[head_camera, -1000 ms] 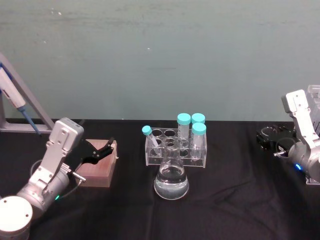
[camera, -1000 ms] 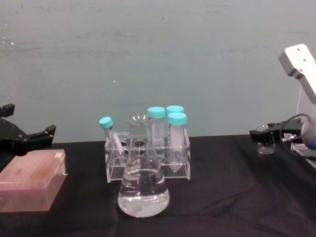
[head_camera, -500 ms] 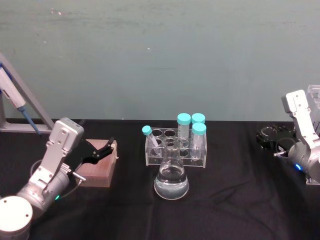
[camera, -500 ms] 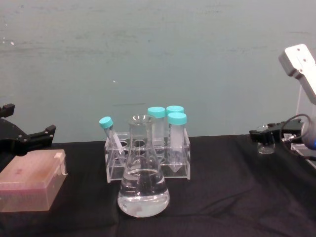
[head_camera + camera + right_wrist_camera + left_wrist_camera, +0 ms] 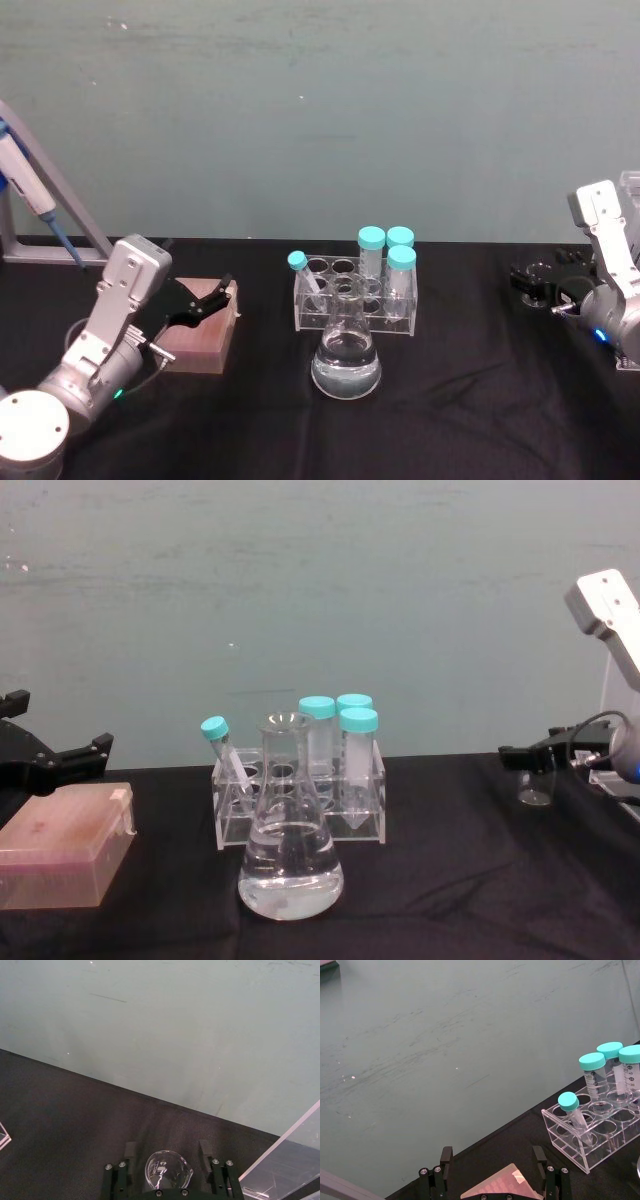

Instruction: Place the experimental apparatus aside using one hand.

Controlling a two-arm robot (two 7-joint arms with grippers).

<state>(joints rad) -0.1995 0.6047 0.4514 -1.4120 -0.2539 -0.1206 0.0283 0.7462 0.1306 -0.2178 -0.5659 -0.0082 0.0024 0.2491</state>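
A clear acrylic rack of teal-capped tubes stands at the table's middle. A conical flask of clear liquid sits just in front of it. At the far right my right gripper is open around the small glass beaker, one finger on either side of its rim. My left gripper hovers open over the pink box at the left.
A pipette on a slanted grey stand leans at the far left. A clear acrylic piece stands beside the right arm. Black cloth covers the table, with a teal wall behind.
The right gripper has opened wider around the beaker. The left arm, rack and flask stay where they were.
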